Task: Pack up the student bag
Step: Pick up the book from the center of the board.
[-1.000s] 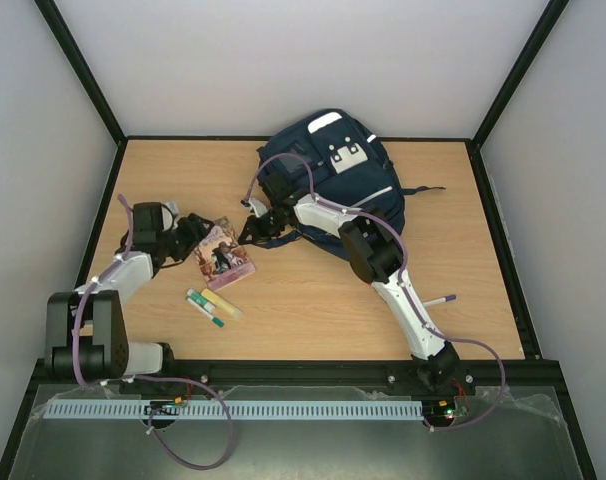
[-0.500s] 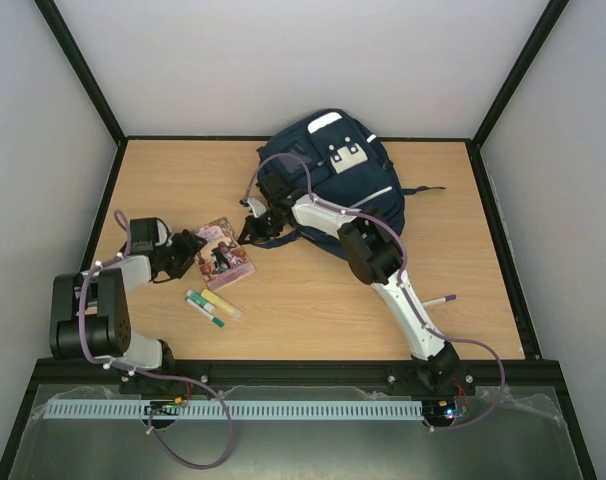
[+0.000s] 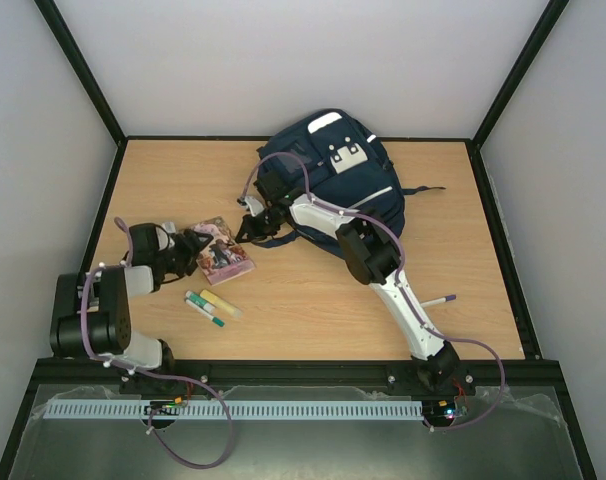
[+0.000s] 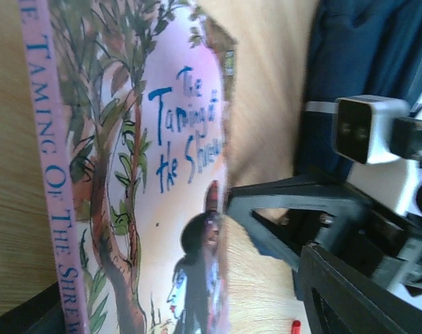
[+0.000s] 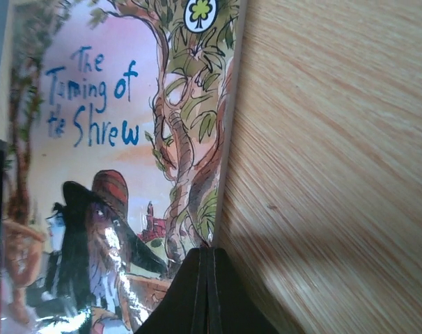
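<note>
The student bag [image 3: 335, 168], navy with white patches, lies at the back of the table; a strip of it shows in the left wrist view [image 4: 368, 49]. In front of it a pink paperback, "The Taming of the Shrew" [image 3: 223, 256] [image 4: 127, 174] [image 5: 113, 139], lies flat on the wood. My left gripper [image 3: 195, 244] [image 4: 182, 305] is open and straddles the book's left end, one finger past the spine, the other clear of the page edge. My right gripper [image 3: 251, 228] [image 5: 209, 256] is shut, its tips against the book's far right edge.
A green-and-white marker [image 3: 204, 308] and a yellow highlighter [image 3: 222, 303] lie just in front of the book. A thin pen [image 3: 438, 299] rests beside the right arm's forearm. The bag's dark strap [image 3: 428, 190] trails to the right. Black frame rails edge the table.
My left arm has folded in and brought its open gripper up to the book's left end. The right gripper has shut fully at the book's right edge. The book has barely moved.
</note>
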Robot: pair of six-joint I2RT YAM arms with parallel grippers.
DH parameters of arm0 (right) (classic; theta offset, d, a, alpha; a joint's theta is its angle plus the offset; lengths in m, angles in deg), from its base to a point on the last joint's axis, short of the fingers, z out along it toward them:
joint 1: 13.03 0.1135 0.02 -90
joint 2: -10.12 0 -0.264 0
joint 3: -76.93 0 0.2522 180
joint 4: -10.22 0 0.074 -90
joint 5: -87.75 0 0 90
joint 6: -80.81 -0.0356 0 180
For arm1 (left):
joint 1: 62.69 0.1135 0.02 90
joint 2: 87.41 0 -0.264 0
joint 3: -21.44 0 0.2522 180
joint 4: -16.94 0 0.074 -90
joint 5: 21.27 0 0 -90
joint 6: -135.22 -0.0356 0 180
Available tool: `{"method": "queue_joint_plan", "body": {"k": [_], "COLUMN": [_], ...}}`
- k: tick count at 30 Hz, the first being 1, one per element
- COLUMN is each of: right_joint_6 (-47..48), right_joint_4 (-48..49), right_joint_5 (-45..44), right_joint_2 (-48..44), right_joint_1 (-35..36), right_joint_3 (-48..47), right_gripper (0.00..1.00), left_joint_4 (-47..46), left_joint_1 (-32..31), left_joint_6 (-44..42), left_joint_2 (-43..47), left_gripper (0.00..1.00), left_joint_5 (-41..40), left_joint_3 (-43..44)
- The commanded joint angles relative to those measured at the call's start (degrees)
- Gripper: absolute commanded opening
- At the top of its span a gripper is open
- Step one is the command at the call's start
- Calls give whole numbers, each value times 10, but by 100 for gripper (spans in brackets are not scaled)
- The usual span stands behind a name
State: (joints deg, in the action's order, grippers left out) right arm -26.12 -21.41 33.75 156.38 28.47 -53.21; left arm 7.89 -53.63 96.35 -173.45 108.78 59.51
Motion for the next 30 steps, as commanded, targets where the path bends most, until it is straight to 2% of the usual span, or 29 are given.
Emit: {"method": "queue_joint_plan", "body": {"k": [1, 9, 15, 21, 26, 30], "right_joint_6": [8, 12, 17, 27, 51, 60], "right_joint_4": [-115, -115, -115, -121, -123, -120], "right_joint_5": [-125, -130, -138, -141, -139, -150], "right_joint_2": [101, 91, 82, 63, -43, -163], "right_joint_1": [20, 20, 20, 20, 12, -10], "right_joint_3": [46, 45, 49, 41, 56, 82], "right_gripper": [1, 1, 1, 2, 2, 16], "left_joint_4": [21, 100, 107, 154, 224, 251], "left_joint_1": [-3, -2, -2, -3, -3, -5], "left_joint_6": [-1, -24, -23, -50, -103, -126], "left_joint_2": [63, 109, 93, 142, 188, 223], "left_gripper": [69, 59, 41, 21, 13, 7], "left_joint_5": [14, -20, -13, -35, -39, -32], "left_joint_3": [11, 24, 26, 45, 93, 121]}}
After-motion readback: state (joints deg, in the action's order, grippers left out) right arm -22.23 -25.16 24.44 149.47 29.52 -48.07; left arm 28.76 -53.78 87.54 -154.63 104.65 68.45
